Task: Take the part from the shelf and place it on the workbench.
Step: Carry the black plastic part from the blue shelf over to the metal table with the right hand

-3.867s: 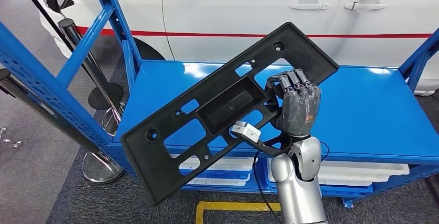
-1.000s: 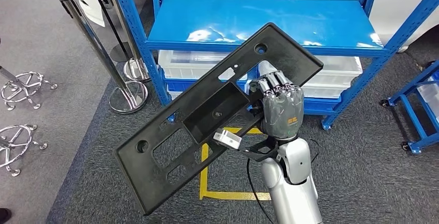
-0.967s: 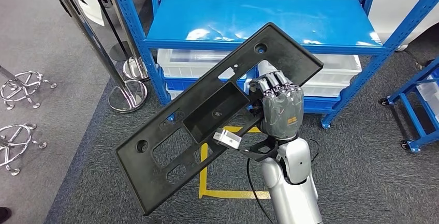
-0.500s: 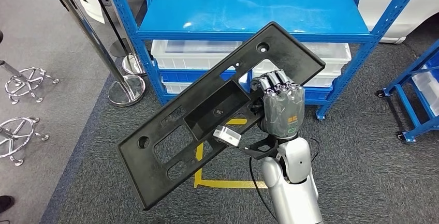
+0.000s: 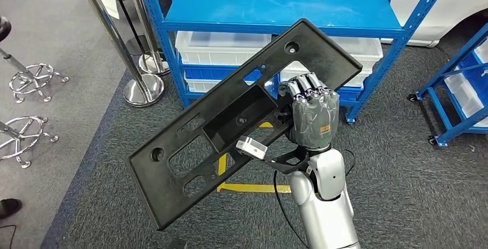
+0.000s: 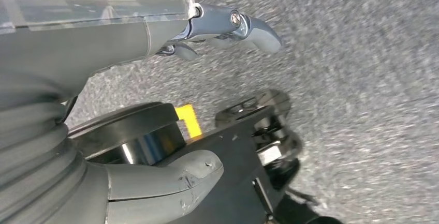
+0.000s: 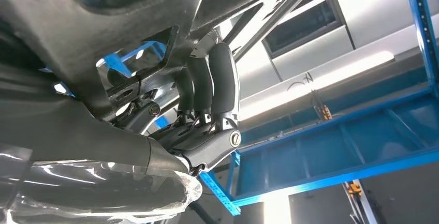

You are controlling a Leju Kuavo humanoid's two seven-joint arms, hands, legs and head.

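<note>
The right hand (image 5: 311, 118), arm raised upright, grips the black part (image 5: 190, 157), fingers hooked through an opening, holding it tilted above the carpet before the blue shelf (image 5: 276, 7). The left hand (image 6: 119, 38) hangs empty, fingers apart.

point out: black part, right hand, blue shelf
black part (image 5: 190, 157): head view, on the flat panel between its cutouts
right hand (image 5: 313, 119): head view, on the grey back of the hand
blue shelf (image 5: 276, 8): head view, on the bare top deck
</note>
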